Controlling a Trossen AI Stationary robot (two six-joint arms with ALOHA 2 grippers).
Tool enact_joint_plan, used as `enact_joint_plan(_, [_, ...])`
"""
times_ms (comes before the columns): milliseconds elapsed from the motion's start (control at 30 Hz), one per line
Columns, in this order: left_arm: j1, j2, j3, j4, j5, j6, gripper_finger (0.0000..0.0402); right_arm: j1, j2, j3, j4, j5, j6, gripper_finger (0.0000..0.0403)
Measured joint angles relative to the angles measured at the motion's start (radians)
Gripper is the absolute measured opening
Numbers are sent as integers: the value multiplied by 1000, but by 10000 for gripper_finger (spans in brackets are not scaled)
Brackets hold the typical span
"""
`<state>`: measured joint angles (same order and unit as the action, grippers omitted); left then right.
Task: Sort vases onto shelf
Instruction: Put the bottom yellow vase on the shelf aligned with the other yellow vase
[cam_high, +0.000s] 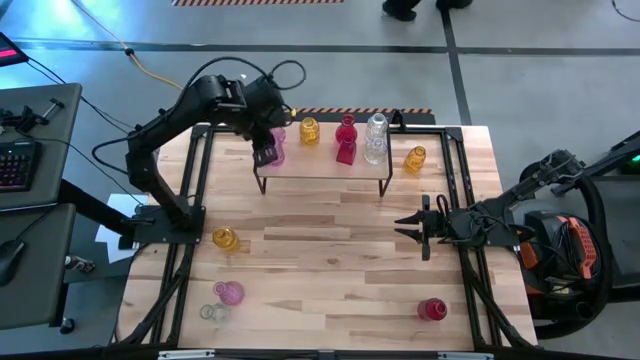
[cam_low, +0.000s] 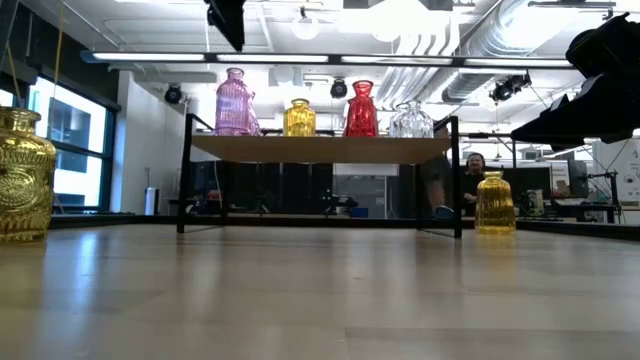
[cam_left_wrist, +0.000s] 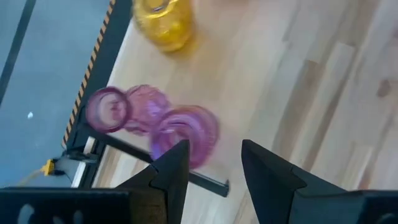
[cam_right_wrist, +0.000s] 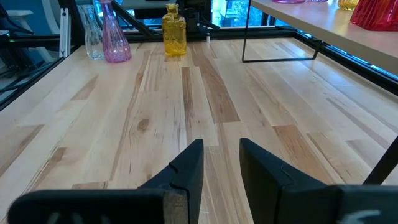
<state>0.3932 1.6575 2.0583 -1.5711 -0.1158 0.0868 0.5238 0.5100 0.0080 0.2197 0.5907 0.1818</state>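
The shelf (cam_high: 322, 172) carries 7 vases: two pink vases (cam_low: 234, 103) at the left end, then a yellow vase (cam_low: 299, 118), two red vases (cam_low: 361, 109) and two clear vases (cam_low: 410, 120). None of the vases shows anything inside.

The high view shows those on the tabletop (cam_high: 330, 260): an amber vase (cam_high: 415, 159) past the shelf's right end, a yellow one lying down (cam_high: 225, 238) on the left side, a pink one (cam_high: 229, 293) and a clear one (cam_high: 210, 312) together near the front left corner, and a red one (cam_high: 432, 309) at front right. The low view shows the shelf's vases standing upright, some behind others. The left wrist view looks down on the two pink vases, their mouths open upward.

The left gripper (cam_high: 265, 153) hangs above the shelf's left end; its fingers (cam_left_wrist: 171, 169) are parted and empty, the pink vases just beyond and below their tips, clear of them.

The right gripper (cam_high: 408, 227) waits low over the table's right side, fingers (cam_right_wrist: 186, 165) slightly apart, gripping nothing, with bare wood ahead and the shelf off to one side.
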Motion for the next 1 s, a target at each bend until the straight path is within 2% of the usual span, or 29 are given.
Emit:
enact_joint_plan(200, [-153,-41,-22,0,-42,-72,138,0,0,0,0,0,0,87])
enact_joint_plan(433, [-335,-143,-172,0,-119,-251,138,0,0,0,0,0,0,87])
enact_joint_plan(767, [-509,-271,-472,0,-95,-614,138,0,0,0,1,0,0,87])
enact_joint_plan(1000, [-629,-301,-619,-1,-51,-915,138,0,0,0,0,0,0,87])
